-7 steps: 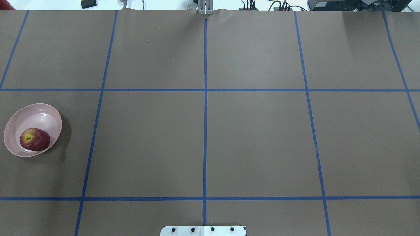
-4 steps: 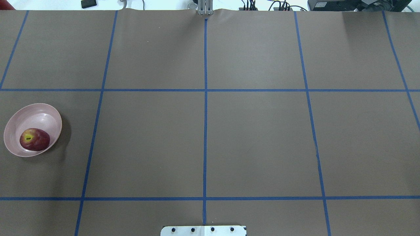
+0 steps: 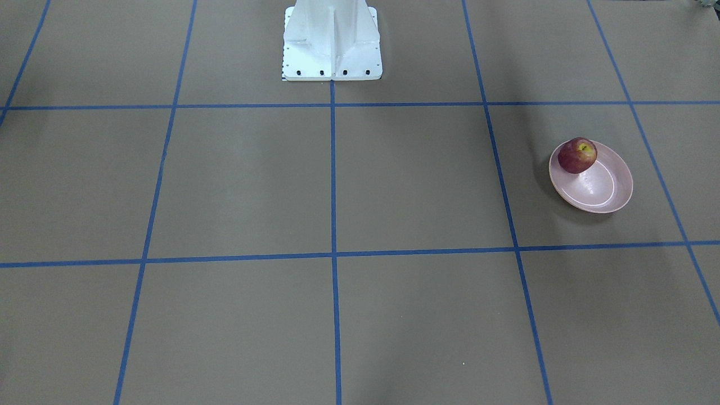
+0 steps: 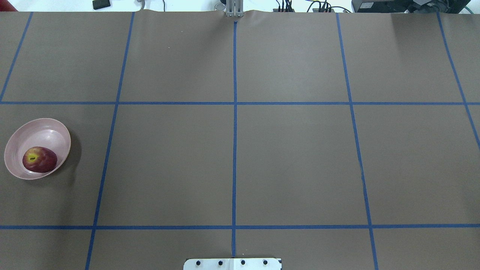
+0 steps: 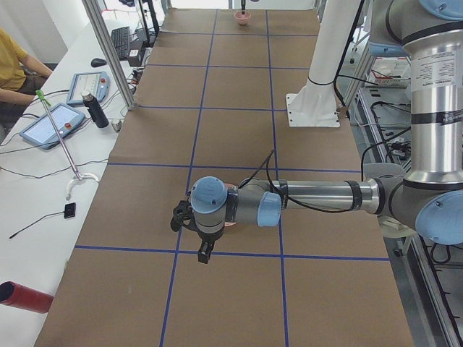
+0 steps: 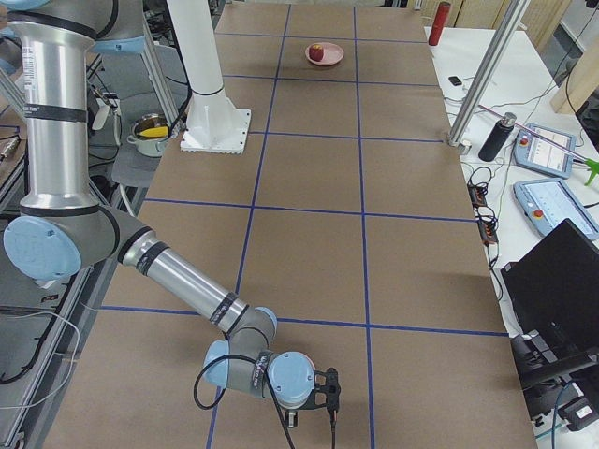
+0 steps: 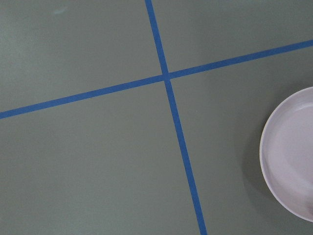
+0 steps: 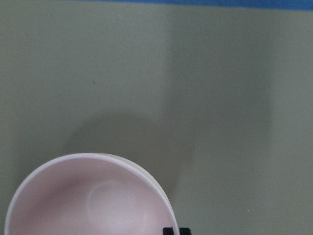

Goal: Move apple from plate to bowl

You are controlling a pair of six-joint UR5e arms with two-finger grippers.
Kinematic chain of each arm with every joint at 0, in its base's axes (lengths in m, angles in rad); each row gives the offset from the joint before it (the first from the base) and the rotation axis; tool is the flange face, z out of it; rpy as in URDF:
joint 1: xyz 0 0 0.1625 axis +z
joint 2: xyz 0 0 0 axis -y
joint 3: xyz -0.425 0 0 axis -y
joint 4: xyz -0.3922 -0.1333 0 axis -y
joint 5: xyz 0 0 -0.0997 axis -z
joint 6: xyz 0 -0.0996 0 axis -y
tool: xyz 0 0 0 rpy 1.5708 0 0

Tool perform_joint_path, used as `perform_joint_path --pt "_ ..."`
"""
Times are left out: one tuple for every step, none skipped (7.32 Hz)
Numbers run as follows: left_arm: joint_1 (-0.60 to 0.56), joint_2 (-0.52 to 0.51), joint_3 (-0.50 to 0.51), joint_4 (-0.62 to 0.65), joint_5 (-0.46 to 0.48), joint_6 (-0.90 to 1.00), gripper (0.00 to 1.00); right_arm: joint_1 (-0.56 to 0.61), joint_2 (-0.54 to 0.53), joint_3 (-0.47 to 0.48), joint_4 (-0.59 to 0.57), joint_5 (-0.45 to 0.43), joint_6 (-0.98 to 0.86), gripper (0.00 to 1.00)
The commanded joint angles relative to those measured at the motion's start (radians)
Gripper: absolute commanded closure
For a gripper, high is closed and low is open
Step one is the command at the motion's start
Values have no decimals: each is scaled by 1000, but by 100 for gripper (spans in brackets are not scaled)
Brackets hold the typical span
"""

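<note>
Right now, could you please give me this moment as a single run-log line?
apple: on plate, untouched | bowl: no apple | left gripper: state unclear | right gripper: closed on bowl's rim

The apple (image 4: 39, 159) is small, round and dark red. It sits stem end up, with its yellow patch facing upward. It rests inside the plate (image 4: 42, 131), off centre, against the wall on the side nearest my base. The plate is a wide, shallow, pale pink dish with a flat inner ring, standing upright on the counter far out on my left. The bowl (image 8: 58, 196) is smaller and deeper, the same pale pink, upright and empty. It stands at the counter's opposite end, on my right, well apart from the plate.
</note>
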Motion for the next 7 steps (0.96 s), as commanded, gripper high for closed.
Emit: perform_joint_path --pt "0 0 -1 0 -1 0 2 0 70 237 -251 43 32 100" --pt "0 -1 -1 1 -1 0 2 -6 99 285 -266 78 84 100" --pt "0 -1 -1 2 -1 0 2 -40 127 309 -240 228 124 100" --pt "2 -1 -1 3 -1 0 2 -131 170 332 -225 300 276 100" --pt "2 -3 -1 2 -1 0 2 -237 228 379 -196 249 474 100" --pt "0 -3 -1 2 -1 0 2 -376 291 428 -179 150 696 100" --pt "2 -6 0 2 -1 0 2 -526 363 451 -178 56 912 100"
